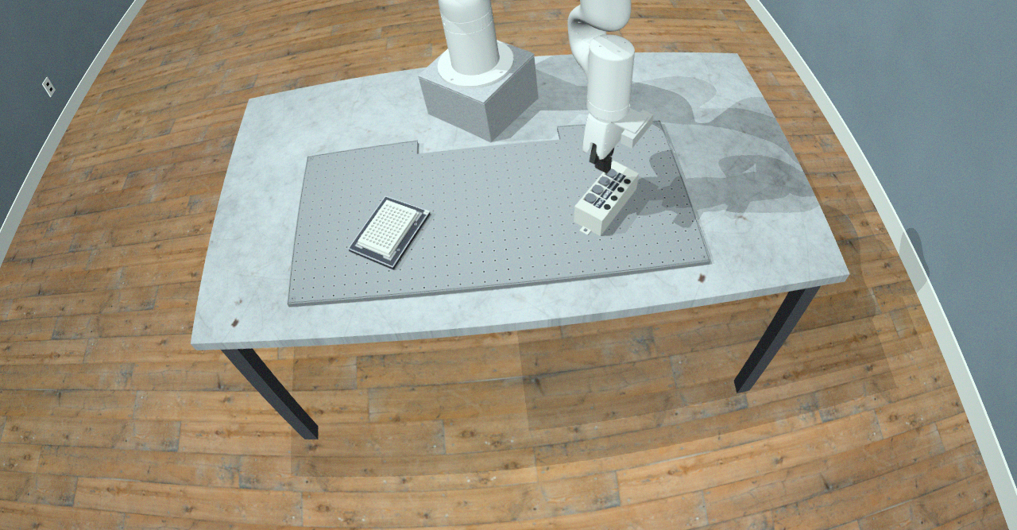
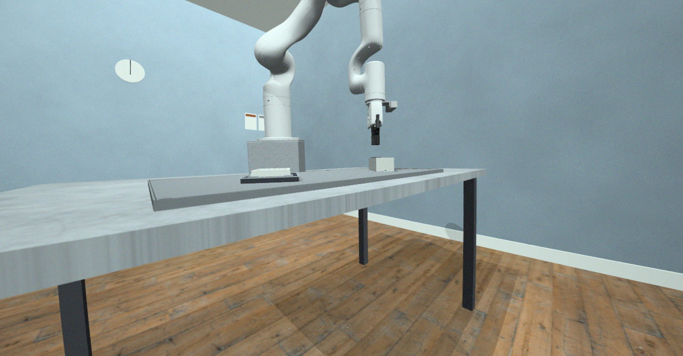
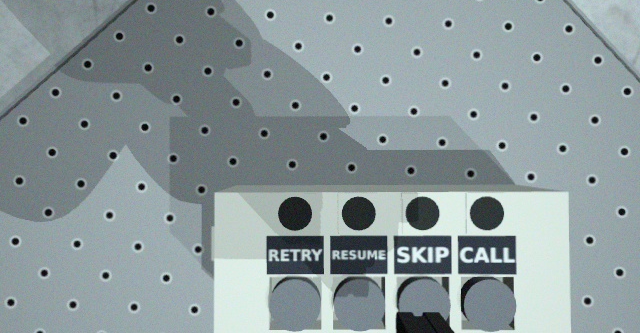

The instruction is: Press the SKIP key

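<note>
The white operator panel (image 1: 604,202) sits on the right part of the grey perforated plate; it also shows in the side view (image 2: 381,164). In the wrist view its four keys read RETRY (image 3: 294,304), RESUME (image 3: 358,304), SKIP (image 3: 423,300) and CALL (image 3: 488,304), left to right. The four lamps above the labels are all dark, among them the SKIP lamp (image 3: 422,213). My gripper (image 1: 602,162) (image 2: 375,139) is shut and empty. It points straight down and hangs well above the panel. Its fingertips (image 3: 424,323) appear over the SKIP key's lower edge.
A white well plate in a black frame (image 1: 389,230) lies on the left part of the plate. The arm's grey base block (image 1: 477,93) stands at the back of the table.
</note>
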You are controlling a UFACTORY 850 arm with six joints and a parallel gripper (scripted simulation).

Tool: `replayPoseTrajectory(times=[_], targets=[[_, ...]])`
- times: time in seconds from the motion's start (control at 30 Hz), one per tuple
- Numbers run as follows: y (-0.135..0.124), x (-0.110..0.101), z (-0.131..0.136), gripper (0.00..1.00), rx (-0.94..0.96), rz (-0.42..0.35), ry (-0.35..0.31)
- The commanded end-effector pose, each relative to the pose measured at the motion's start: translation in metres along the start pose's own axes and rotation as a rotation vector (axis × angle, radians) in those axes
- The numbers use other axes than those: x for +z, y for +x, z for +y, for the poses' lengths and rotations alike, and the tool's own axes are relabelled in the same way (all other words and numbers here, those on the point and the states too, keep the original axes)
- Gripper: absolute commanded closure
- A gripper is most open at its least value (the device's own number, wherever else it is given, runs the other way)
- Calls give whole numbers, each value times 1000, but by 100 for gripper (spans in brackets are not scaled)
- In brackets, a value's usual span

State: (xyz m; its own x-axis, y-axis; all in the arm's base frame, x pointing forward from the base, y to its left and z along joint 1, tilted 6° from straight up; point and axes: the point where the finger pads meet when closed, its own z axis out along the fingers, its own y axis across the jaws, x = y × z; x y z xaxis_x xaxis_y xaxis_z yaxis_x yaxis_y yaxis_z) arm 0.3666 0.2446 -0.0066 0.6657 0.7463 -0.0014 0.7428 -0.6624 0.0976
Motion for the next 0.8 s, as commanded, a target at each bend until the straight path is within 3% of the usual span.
replayPoseTrajectory(times=[0.0,0.37,0.77], targets=[[1,5,0,100,0,3,-1],[1,20,0,100,0,3,-1],[1,20,14,100,0,3,-1]])
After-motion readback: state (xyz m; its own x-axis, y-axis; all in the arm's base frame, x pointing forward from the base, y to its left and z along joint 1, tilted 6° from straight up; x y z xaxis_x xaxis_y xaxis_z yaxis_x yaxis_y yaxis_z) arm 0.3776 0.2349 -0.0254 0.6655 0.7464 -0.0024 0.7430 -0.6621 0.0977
